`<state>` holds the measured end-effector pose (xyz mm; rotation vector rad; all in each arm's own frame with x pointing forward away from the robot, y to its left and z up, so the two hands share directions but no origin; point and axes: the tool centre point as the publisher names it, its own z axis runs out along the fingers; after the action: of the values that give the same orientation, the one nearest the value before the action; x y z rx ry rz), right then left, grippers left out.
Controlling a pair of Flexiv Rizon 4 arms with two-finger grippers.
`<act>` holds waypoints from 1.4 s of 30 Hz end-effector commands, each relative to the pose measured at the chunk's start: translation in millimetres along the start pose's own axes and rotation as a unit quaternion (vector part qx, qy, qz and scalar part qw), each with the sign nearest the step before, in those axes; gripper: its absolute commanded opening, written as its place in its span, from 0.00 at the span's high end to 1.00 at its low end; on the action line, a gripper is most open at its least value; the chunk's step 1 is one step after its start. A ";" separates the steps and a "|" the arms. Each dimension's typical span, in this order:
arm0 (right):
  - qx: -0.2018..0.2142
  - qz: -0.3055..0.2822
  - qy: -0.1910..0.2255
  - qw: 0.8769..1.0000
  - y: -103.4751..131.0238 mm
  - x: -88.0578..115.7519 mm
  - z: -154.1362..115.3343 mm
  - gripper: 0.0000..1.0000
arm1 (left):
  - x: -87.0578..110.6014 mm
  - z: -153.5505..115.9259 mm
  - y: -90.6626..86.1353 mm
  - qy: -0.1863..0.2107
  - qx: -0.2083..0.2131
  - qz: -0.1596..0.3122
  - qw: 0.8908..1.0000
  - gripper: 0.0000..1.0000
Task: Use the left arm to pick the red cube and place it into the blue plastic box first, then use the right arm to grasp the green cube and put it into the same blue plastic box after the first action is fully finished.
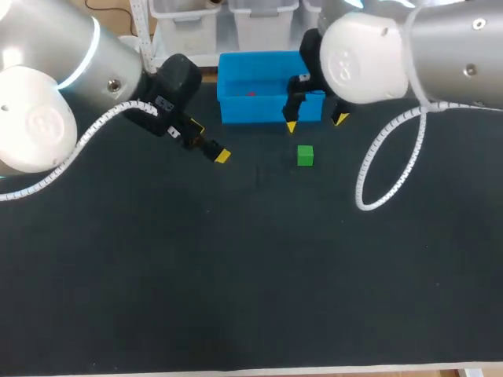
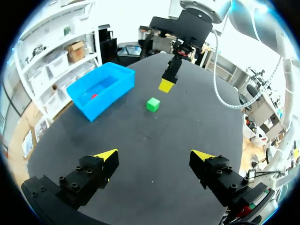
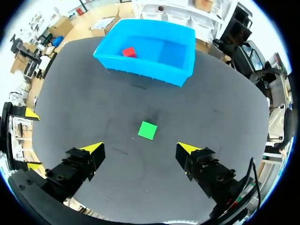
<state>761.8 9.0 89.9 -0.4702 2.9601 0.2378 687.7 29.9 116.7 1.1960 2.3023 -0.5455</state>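
Up in the head view, the left gripper (image 1: 209,141) hangs over the dark table (image 1: 236,275), off to the left of the blue plastic box (image 1: 259,110), its fingers spread and nothing between them. The right gripper (image 1: 315,122) sits right at the box's front right corner, jaws wide apart and empty. The green cube (image 1: 305,155) lies on the table just in front of the box, below the right gripper and clear of both yellow tips. A speck of red shows inside the box: that's the red cube (image 1: 251,93). Over to the left wrist view: the left gripper (image 2: 154,155) is parted, with only bare table between its tips. Well ahead of it sits the green cube (image 2: 153,104), and beside that the blue plastic box (image 2: 112,96) with the red cube (image 2: 93,96) on its floor. One yellow fingertip (image 2: 166,85) of the right arm hangs just beyond the green cube. Now the right wrist view: the right gripper (image 3: 140,149) is open, and the green cube (image 3: 147,130) lies on the table just ahead of it, in line with the gap and touching neither finger. Farther on stands the blue plastic box (image 3: 140,70), with the red cube (image 3: 129,52) inside it. The left gripper (image 3: 30,139) shows off to one side.
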 end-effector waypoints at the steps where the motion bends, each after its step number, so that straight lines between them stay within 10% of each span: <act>1: 0.012 0.022 0.011 1.000 8.7 -7.0 1.3 0.00 | 1.1 0.1 1.3 -0.003 0.003 0.001 1.000 0.00; 42: 0.053 0.094 0.019 0.994 22.3 -1.9 9.2 0.00 | 1.1 0.1 1.3 -0.003 0.003 0.001 1.000 0.00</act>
<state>760.8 33.3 84.2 -0.1897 3.0439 0.0885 687.7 29.9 116.7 1.1959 2.3026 -0.5453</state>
